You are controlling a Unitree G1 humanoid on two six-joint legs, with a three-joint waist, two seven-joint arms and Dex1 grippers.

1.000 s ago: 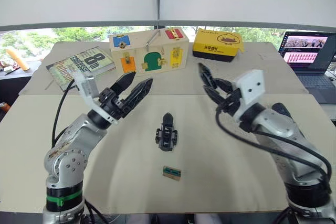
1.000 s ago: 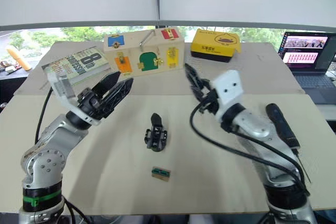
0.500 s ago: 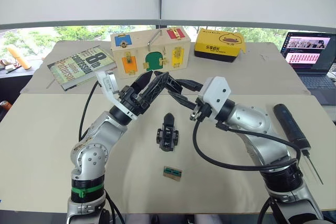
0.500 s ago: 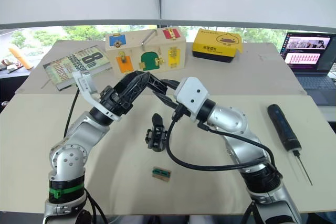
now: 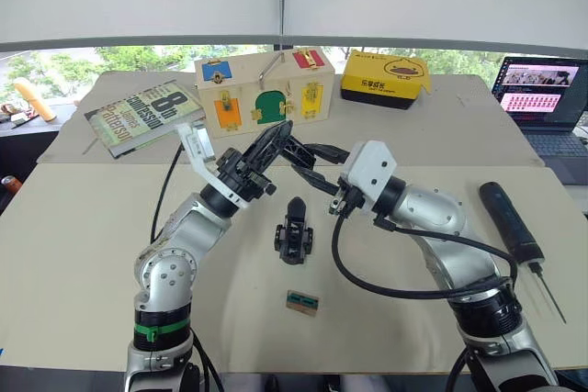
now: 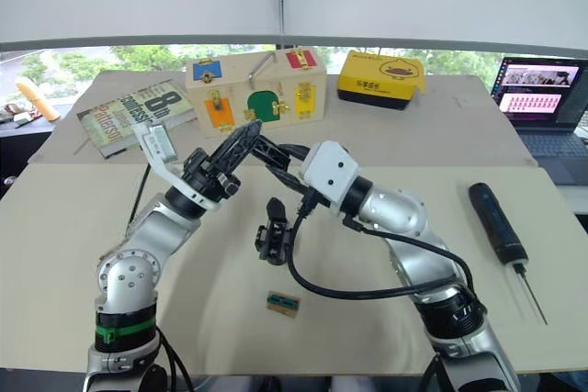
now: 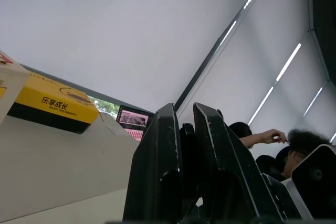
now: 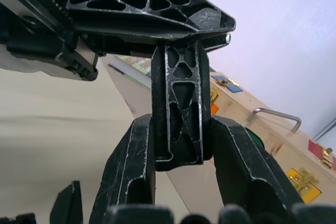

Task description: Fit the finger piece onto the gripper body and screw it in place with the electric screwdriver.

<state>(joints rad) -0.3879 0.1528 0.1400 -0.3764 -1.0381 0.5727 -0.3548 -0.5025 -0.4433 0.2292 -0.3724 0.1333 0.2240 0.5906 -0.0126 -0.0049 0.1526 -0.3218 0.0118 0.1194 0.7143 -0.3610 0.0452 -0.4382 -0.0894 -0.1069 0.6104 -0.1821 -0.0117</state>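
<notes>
- Left eye view: L gripper [image 5: 279, 137] and R gripper [image 5: 299, 161] meet tip to tip above the table [image 5: 83, 254], just behind the gripper body [image 5: 294, 231]. The body is a black blocky assy w/ a pointed finger sticking up, standing on the beige matte top, not touched by either gripper. The electric screwdriver [image 5: 508, 222], a dark cylinder w/ a thin metal bit, lies well apart, by the R arm. A small flat green-and-tan rectangle [image 5: 301, 302] lies near the body's front. Behind are a wooden latch box [image 5: 262, 89], a yellow box [image 5: 384, 78], a book [image 5: 138, 117] and a laptop [image 5: 542, 89].
- Left wrist view: L gripper [image 7: 184, 113] fingers are smooth black plastic, nearly together, w/ a dark piece in the narrow gap. People sit in the bkgd [image 7: 294, 145].
- Right wrist view: R gripper [image 8: 181, 125] is clamped on the finger piece [image 8: 181, 103], black plastic w/ open triangular lattice ribs, held upright. Its upper end meets a latticed finger of the L gripper [image 8: 147, 3] lying crosswise over it.
</notes>
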